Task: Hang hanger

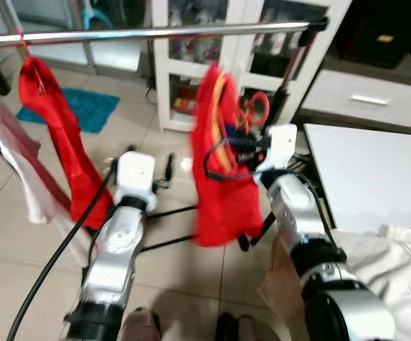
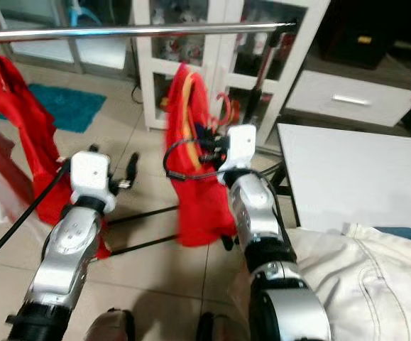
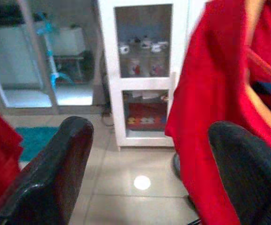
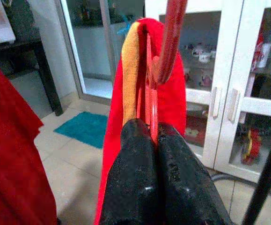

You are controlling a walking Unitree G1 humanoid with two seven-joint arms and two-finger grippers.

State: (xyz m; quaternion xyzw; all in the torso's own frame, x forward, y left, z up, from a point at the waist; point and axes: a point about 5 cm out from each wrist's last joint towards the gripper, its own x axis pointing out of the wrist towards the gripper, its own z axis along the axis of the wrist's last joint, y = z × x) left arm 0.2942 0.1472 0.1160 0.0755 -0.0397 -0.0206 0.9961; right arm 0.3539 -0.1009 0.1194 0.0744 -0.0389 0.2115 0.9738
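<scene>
My right gripper (image 4: 155,133) is shut on a red hanger (image 4: 170,42) that carries a red garment with an orange stripe (image 1: 219,170). The garment hangs from the gripper in mid-air, below the silver clothes rail (image 1: 162,32) and apart from it. In the right wrist view the hanger's hook rises straight up from between the two black fingers (image 4: 133,168). My left gripper (image 3: 147,164) is open with nothing between its fingers, held lower and to the left of the garment (image 3: 210,103). Another red garment (image 1: 56,135) hangs on the rail at its left end.
A white cloth (image 1: 13,163) hangs at the far left. Behind the rail stand a white glass-door cabinet (image 1: 212,50) and a teal mat (image 1: 84,106) on the tiled floor. A white table (image 1: 368,177) is at the right, with pale fabric (image 1: 397,270) below it.
</scene>
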